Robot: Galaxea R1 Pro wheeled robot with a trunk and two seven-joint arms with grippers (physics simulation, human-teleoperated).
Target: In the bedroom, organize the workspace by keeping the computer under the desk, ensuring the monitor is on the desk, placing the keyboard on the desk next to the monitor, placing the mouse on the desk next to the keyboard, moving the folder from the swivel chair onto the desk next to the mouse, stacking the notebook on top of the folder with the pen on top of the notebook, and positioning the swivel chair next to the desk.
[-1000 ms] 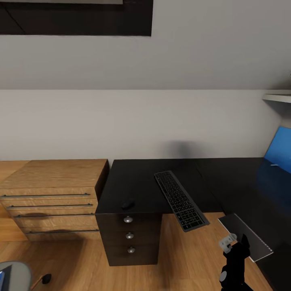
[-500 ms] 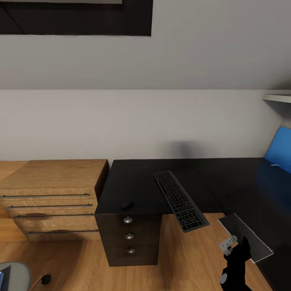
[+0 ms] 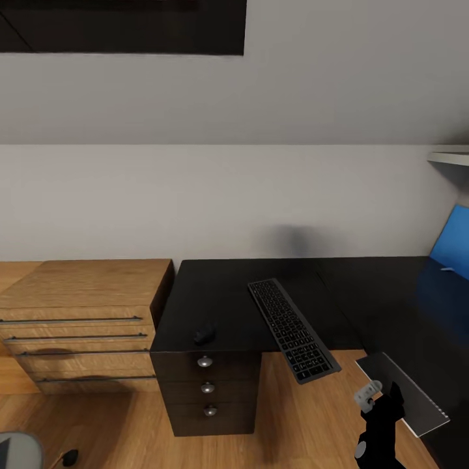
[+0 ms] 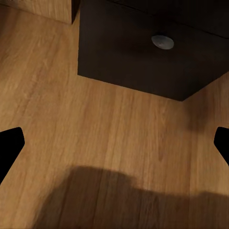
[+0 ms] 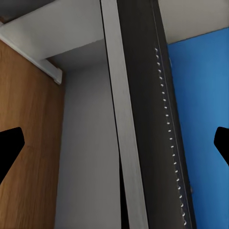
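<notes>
Long black desk point(image 3: 228, 299) against the pale wall, with a light wooden dresser point(image 3: 85, 312) touching its drawer-unit end. On the desk, near the middle, the dark keyboard point(image 3: 291, 327), lying askew with one end jutting past the front edge. Toward the desk's other wing, a thin dark notebook point(image 3: 404, 391) overhanging the edge, and beyond it the blue-screened monitor standing upright. Just above the drawer unit's round knobs point(image 3: 205, 361), the small mouse point(image 3: 204, 334) (close to the desk's front edge). Below the notebook, the right gripper point(image 3: 381, 397), fingers spread wide in its wrist view. Left gripper point(image 4: 114, 143) likewise parted, over bare floor point(image 4: 95, 143) beside the drawer unit.
</notes>
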